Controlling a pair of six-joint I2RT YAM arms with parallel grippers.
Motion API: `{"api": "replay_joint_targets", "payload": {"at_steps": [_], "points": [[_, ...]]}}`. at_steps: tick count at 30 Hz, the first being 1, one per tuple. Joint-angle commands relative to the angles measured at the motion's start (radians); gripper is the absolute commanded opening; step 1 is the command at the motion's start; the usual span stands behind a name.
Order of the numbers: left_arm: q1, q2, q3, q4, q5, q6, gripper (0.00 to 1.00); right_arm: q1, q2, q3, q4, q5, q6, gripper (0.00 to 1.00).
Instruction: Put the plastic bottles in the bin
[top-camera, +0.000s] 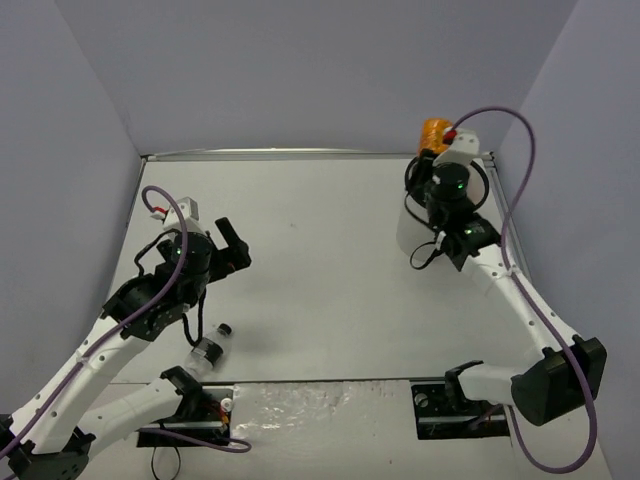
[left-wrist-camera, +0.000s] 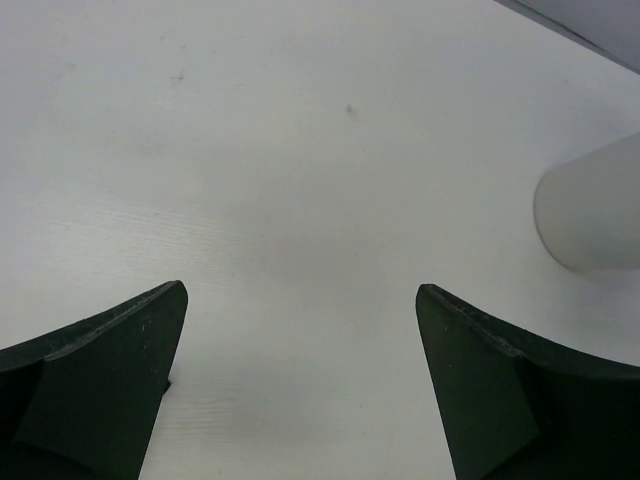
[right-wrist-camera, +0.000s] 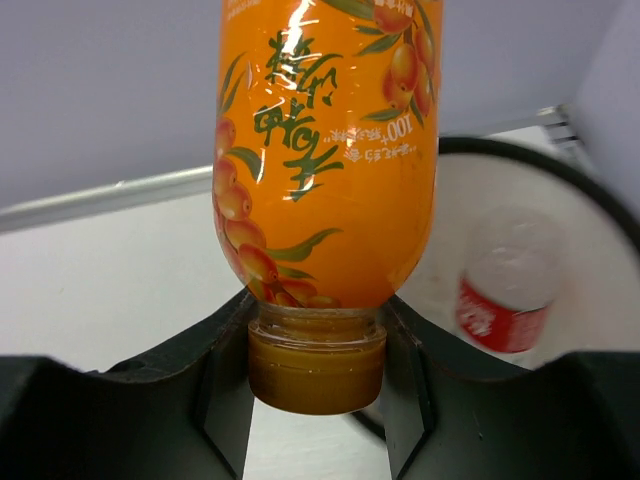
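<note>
My right gripper (top-camera: 441, 152) is shut on the neck and cap of the orange bottle (top-camera: 432, 132), holding it over the far edge of the white bin (top-camera: 409, 228) with its thin black rim. In the right wrist view the orange bottle (right-wrist-camera: 325, 150) sits between my fingers (right-wrist-camera: 225, 370), and the bin (right-wrist-camera: 520, 155) lies behind it with a red-labelled clear bottle (right-wrist-camera: 505, 285) inside. A short clear bottle with a black cap (top-camera: 211, 345) lies on the table by the left arm. My left gripper (top-camera: 232, 246) is open and empty over bare table (left-wrist-camera: 300, 330). The other bottles are not visible.
The bin's white wall (left-wrist-camera: 590, 210) shows at the right of the left wrist view. Grey walls close the table at the left, back and right. The arm bases and cables sit along the near edge (top-camera: 330, 410).
</note>
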Motion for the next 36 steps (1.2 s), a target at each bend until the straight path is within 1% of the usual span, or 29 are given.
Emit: {"api": "replay_joint_targets", "payload": {"at_steps": [1, 3, 5, 8, 9, 10, 11, 12, 14, 15, 18, 21, 22, 24, 27, 29, 33, 36], "points": [[0.004, -0.016, 0.107, -0.349, -0.15, -0.082, 0.97, -0.19, 0.015, 0.133, -0.099, -0.161, -0.024, 0.11], [0.004, -0.01, 0.131, -0.484, -0.14, -0.105, 0.97, -0.251, 0.054, 0.179, -0.15, -0.184, -0.038, 0.11], [0.004, 0.0, 0.139, -0.612, -0.125, -0.117, 0.97, -0.287, 0.073, 0.195, -0.169, -0.219, -0.048, 0.15], [0.004, 0.025, 0.137, -0.715, -0.104, -0.108, 0.97, -0.326, 0.086, 0.21, -0.185, -0.256, -0.041, 0.36], [0.004, 0.041, 0.136, -0.734, -0.094, -0.102, 0.97, -0.329, 0.089, 0.217, -0.203, -0.264, -0.043, 0.45], [0.005, 0.054, 0.129, -0.743, -0.074, -0.091, 0.97, -0.331, 0.09, 0.223, -0.211, -0.265, -0.047, 0.58], [0.006, 0.064, 0.12, -0.743, -0.05, -0.072, 0.97, -0.332, 0.087, 0.227, -0.217, -0.264, -0.052, 0.7], [0.006, 0.072, 0.111, -0.733, -0.022, -0.043, 0.97, -0.331, 0.081, 0.229, -0.221, -0.262, -0.058, 0.78], [0.005, 0.091, 0.08, -0.701, 0.05, 0.0, 0.97, -0.332, 0.067, 0.229, -0.225, -0.248, -0.063, 0.97], [0.004, 0.107, 0.069, -0.689, 0.07, 0.027, 0.97, -0.332, 0.053, 0.226, -0.225, -0.235, -0.064, 1.0], [0.014, 0.136, 0.029, -0.657, 0.094, 0.085, 0.97, -0.332, 0.021, 0.214, -0.226, -0.234, -0.072, 1.0], [0.055, 0.165, 0.015, -0.577, 0.194, 0.166, 0.97, -0.332, -0.02, 0.198, -0.224, -0.259, -0.082, 1.0], [0.079, 0.173, 0.008, -0.56, 0.226, 0.178, 0.97, -0.331, -0.029, 0.197, -0.224, -0.264, -0.08, 1.0], [0.167, 0.203, -0.015, -0.525, 0.353, 0.226, 0.97, -0.332, -0.05, 0.191, -0.224, -0.281, -0.08, 1.0], [0.272, 0.251, -0.033, -0.518, 0.426, 0.215, 0.97, -0.332, -0.092, 0.18, -0.22, -0.285, -0.076, 1.0], [0.276, 0.264, -0.05, -0.501, 0.419, 0.192, 0.97, -0.332, -0.104, 0.171, -0.21, -0.285, -0.074, 1.0], [0.277, 0.31, -0.097, -0.497, 0.385, 0.067, 0.97, -0.332, -0.132, 0.164, -0.198, -0.294, -0.068, 1.0], [0.278, 0.313, -0.13, -0.504, 0.27, -0.035, 0.97, -0.331, -0.146, 0.149, -0.186, -0.314, -0.063, 1.0]]}}
